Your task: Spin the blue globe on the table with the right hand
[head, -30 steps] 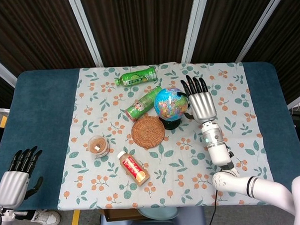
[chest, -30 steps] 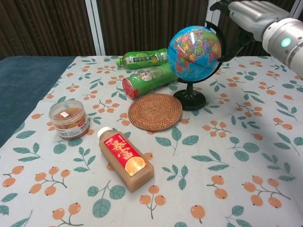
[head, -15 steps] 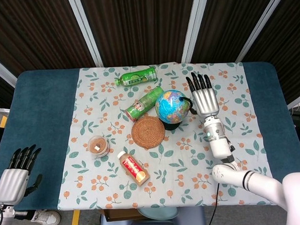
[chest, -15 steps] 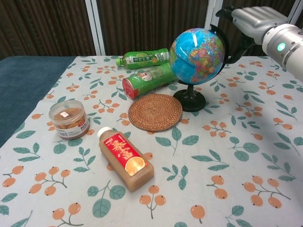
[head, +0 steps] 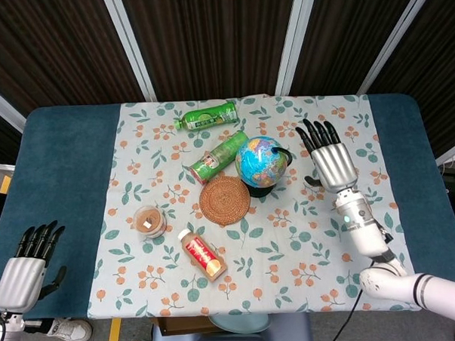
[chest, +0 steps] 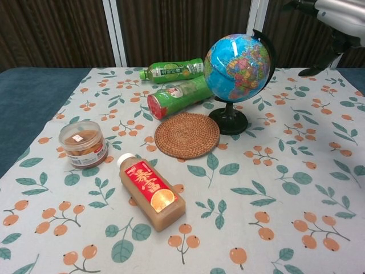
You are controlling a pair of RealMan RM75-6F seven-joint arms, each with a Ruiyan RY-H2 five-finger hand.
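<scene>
The blue globe [head: 260, 162] stands upright on its black base near the middle of the flowered cloth, and the chest view shows the globe [chest: 236, 68] with its dark arc behind. My right hand [head: 331, 160] hovers to the right of it, fingers spread, a clear gap between hand and globe. Only an edge of the right hand [chest: 341, 16] shows at the top right corner of the chest view. My left hand [head: 24, 262] hangs off the table's near left corner, fingers apart, holding nothing.
Two green bottles [head: 205, 115] [head: 216, 157] lie behind and left of the globe. A woven coaster [head: 224, 200] lies just in front of it. A small lidded jar [head: 149, 221] and a red-labelled bottle [head: 202, 255] lie nearer the front edge.
My right hand has drawn away from the globe toward the right, leaving a gap. The globe has turned, showing a different face, and sits slightly shifted. The left hand has barely moved.
</scene>
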